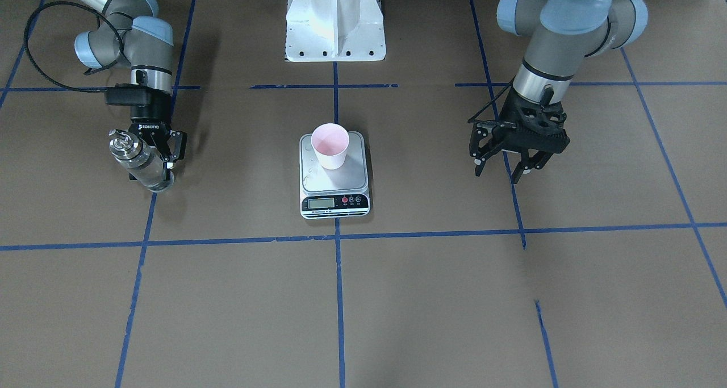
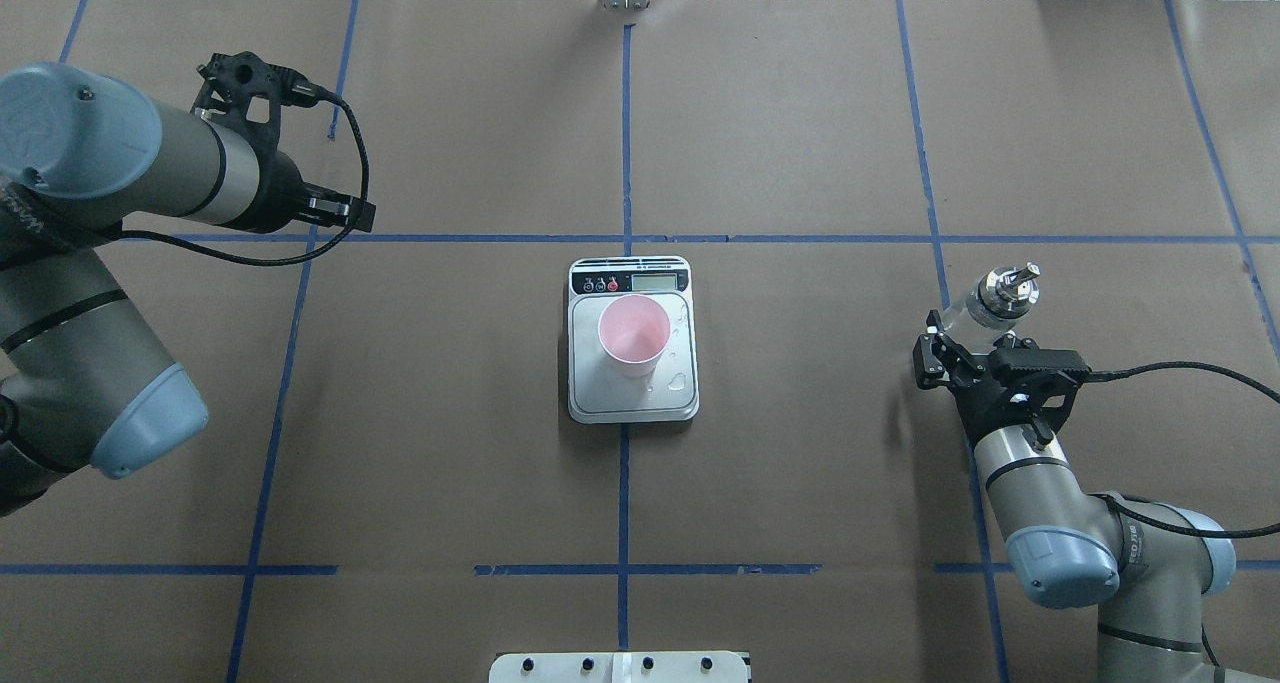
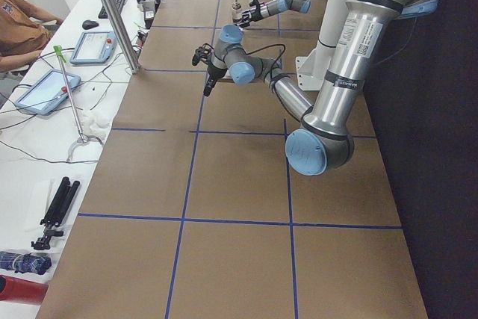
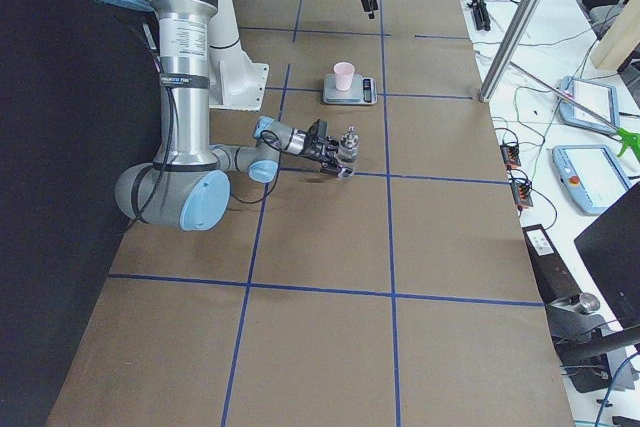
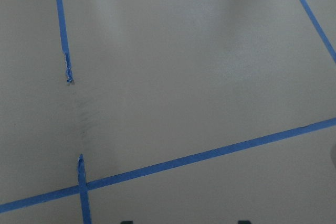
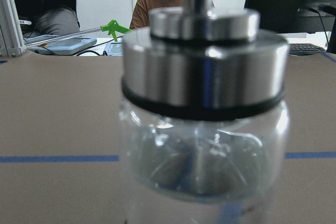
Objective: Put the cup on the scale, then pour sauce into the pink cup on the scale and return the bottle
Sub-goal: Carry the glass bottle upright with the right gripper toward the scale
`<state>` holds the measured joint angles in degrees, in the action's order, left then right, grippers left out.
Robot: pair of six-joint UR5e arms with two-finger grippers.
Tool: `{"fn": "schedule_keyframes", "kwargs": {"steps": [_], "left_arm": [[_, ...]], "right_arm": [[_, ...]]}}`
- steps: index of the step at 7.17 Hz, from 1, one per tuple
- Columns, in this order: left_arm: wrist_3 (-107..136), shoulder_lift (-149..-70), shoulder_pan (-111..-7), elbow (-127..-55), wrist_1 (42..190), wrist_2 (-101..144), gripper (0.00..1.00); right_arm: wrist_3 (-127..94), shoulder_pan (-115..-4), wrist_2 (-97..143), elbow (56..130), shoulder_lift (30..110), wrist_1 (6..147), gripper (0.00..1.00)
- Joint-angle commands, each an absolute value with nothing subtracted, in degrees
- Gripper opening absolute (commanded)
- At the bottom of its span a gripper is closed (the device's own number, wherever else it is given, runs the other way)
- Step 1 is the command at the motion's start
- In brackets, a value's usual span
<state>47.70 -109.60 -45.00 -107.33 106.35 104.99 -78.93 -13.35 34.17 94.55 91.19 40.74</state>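
Observation:
The pale pink cup point(image 1: 330, 144) point(image 2: 633, 335) stands upright on the silver platform of the scale point(image 1: 335, 202) point(image 2: 630, 408) at the table's middle. A few clear drops lie on the platform point(image 2: 680, 381). My right gripper point(image 1: 154, 162) point(image 2: 975, 341) is shut on the clear glass bottle point(image 1: 135, 156) point(image 2: 1004, 291) point(image 4: 348, 147), well to the scale's side and low over the table. The bottle is upright, and its silver pourer cap fills the right wrist view point(image 6: 205, 72). I cannot tell the level of the clear sauce. My left gripper point(image 1: 498, 171) is open and empty, above the table on the scale's other side.
The white robot base point(image 1: 335, 24) stands behind the scale. Blue tape lines grid the brown table. Beyond the table's far edge are an operators' desk with tablets point(image 4: 590, 97) and seated people point(image 3: 19, 24). The left wrist view shows only bare table and tape.

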Motion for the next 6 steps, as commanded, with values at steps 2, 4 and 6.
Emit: {"fn": "schedule_keyframes", "kwargs": {"steps": [2,4,6], "left_arm": [[48.08,-109.69,-44.91,-107.31,106.35,105.03,0.73],[48.34,-109.69,-44.83,-107.23,106.35,105.03,0.73],[48.25,-109.69,-44.91,-106.97,106.26,105.03,0.73]], "right_arm": [[-69.68,-14.67,33.4,97.54,90.36,38.94,0.0],[-62.67,-15.47,31.22,98.7,88.07,38.94,0.0],[-61.97,-15.29,31.28,99.75,86.75,40.94,0.0]]}}
